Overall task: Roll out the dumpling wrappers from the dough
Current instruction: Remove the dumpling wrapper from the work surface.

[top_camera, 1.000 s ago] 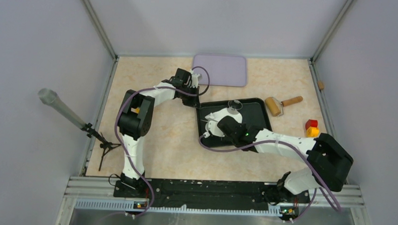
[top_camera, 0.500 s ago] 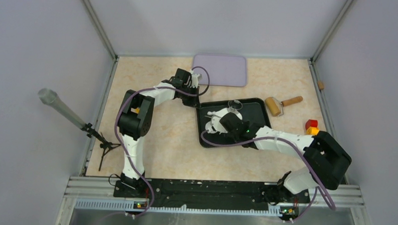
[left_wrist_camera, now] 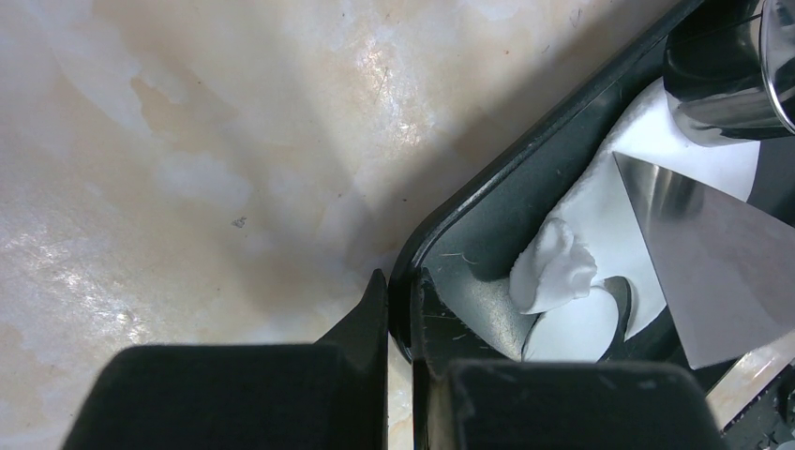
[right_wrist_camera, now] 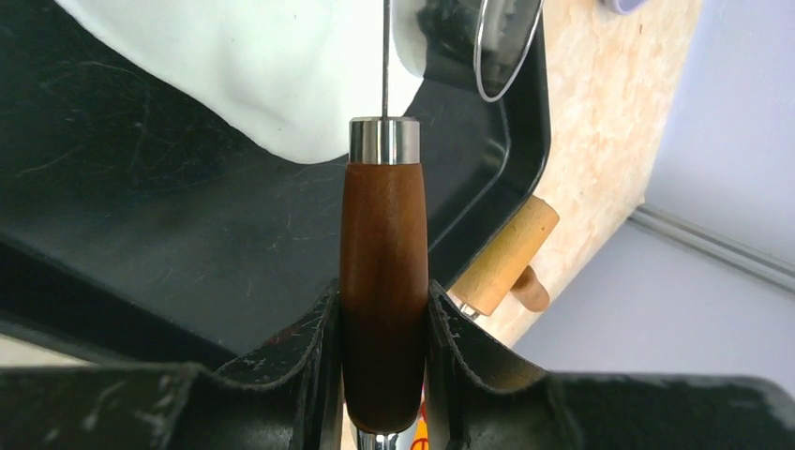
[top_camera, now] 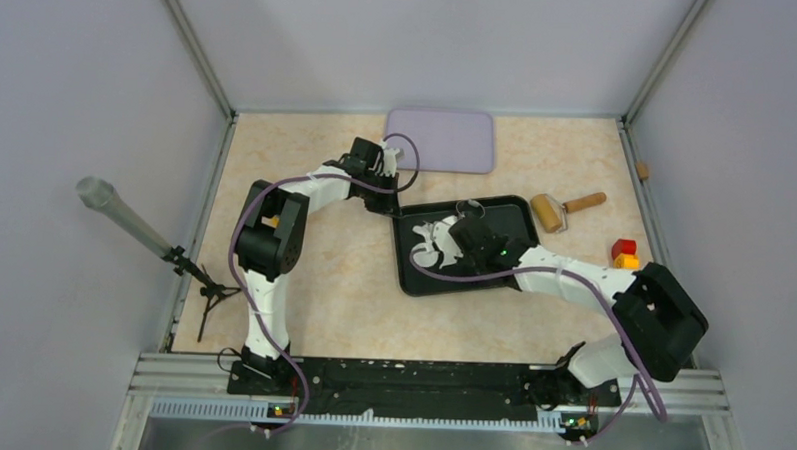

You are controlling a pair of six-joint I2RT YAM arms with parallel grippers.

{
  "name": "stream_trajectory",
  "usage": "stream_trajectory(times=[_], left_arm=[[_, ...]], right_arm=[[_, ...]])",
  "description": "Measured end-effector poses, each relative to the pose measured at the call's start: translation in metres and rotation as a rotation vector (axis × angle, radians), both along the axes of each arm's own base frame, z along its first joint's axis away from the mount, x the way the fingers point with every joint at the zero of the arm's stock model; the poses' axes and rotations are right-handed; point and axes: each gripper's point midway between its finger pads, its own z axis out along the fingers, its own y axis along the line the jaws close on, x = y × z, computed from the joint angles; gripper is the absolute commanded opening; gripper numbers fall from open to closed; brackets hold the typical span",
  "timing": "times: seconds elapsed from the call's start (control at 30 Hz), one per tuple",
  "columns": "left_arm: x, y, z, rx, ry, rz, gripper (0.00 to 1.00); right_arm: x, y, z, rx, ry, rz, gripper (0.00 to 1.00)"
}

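L end effector [left_wrist_camera: 398, 291]: jaws pinched on the rim of the tray [top_camera: 442, 284] at its far-left corner, nothing else held.
R end effector [right_wrist_camera: 384, 319]: clamped on the wood handle of the scraper [right_wrist_camera: 382, 225], jaws part open w/ the handle filling them; blade [left_wrist_camera: 712, 262] is over the dough.
Dough [top_camera: 436, 236]: flat, ragged white sheet inside the tray, far-left half, one edge curled up near the L fingers.
Dumpling wrappers: can't tell if any cut disc is there.
Risk 1: blade digs in too steep, thin sheet tears or bunches.
Risk 2: dough sticks to the metal and lifts off w/ the blade.
Risk 3: metal cup [right_wrist_camera: 506, 37] sits just beside the blade; a sideways sweep could knock it.
Risk 4: hard push may slide the tray out of the L pinch.
Rolling pin [top_camera: 565, 208]: on the tabletop, right of the tray, not in hand.
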Motion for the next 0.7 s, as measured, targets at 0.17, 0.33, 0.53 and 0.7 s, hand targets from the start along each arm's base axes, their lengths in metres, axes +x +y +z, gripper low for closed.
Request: stream_trajectory(times=[0.17,0.33,0.53,0.7], left_arm=[[0.0,0.0,0.0,0.0,0.0,0.0,0.0],[0.0,0.0,0.0,0.0,0.0,0.0,0.0],[0.0,0.0,0.0,0.001,0.0,-0.001,0.0],[0.0,-0.001,0.0,0.002,-0.001,-0.001,0.0]], right_arm=[[-0.004,0.023,0.029,0.163,0.032,0.025,0.0],[-0.002,0.054,0.072,0.348,0.01,0.075,0.0],[-0.018,0.068,0.048,0.343,0.099,0.114,0.0],[-0.032,0.07,0.019,0.299,0.176,0.127,0.0]])
